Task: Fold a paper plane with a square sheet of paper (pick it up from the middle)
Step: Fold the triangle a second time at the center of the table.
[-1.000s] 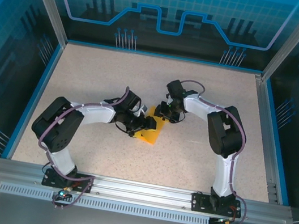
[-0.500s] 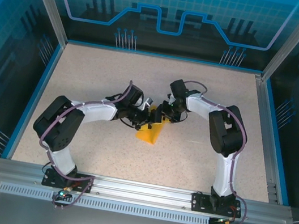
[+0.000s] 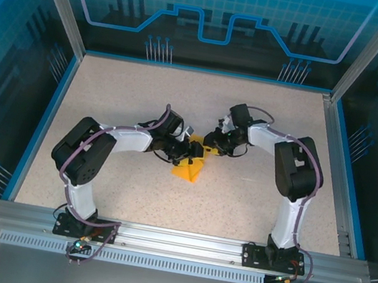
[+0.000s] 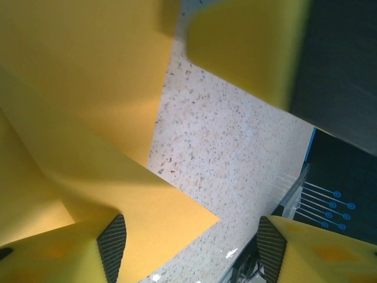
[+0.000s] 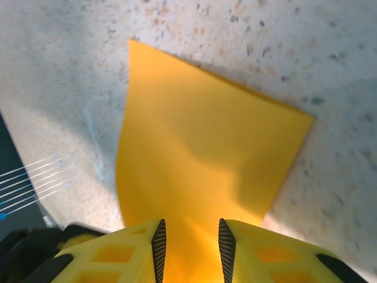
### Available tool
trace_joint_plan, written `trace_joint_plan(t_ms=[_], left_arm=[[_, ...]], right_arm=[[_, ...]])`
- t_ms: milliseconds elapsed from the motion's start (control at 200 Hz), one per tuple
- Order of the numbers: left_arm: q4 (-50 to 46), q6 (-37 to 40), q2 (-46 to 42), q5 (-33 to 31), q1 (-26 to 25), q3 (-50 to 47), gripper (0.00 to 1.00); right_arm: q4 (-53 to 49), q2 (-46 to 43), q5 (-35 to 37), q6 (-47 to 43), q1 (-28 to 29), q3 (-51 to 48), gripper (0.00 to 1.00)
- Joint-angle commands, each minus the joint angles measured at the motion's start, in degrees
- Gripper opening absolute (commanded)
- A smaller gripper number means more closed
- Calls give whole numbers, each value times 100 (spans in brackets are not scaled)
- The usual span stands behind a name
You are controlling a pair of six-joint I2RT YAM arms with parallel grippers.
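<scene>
Left of centre on the counter [image 3: 110,92], the left pincer [image 4: 191,242] stands open, its pads wide apart, with a folded corner of the square sheet of paper [image 3: 188,172] reaching between them. Layers overlap, so some folds look done, yet no pointed dart with ridge and wings shows; most shaping seems left. Rightward, the right pincer [image 5: 189,239] sets narrow jaws astride the sheet's edge — whether it pinches, I cannot tell.
</scene>
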Motion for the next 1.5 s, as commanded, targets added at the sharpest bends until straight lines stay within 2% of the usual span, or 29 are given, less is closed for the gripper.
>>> trace_joint_plan(t_ms=[0,270,550,750,1186,1496], left_arm=[[-69,-54,43,-208,-23,132,60],[-121,-101,69,-415,-16,123,52],[-145,-139,101,-443,-22,114,47],[-152,-137,95,-451,-22,114,46],[-149,-174,40,-358,-23,141,44],[-215,-194,-360,-270,-122,178,43]], right_arm=[[387,-708,-385,-182,-157,-504,32],[838,-1360,-663,-359,-64,-1529,30],[518,-1098,-603,-648,232,-1327,34],[461,-904,-586,-660,293,-1248,32],[613,-815,-595,-712,304,-1288,7],[464,-589,-374,-826,297,-1154,5]])
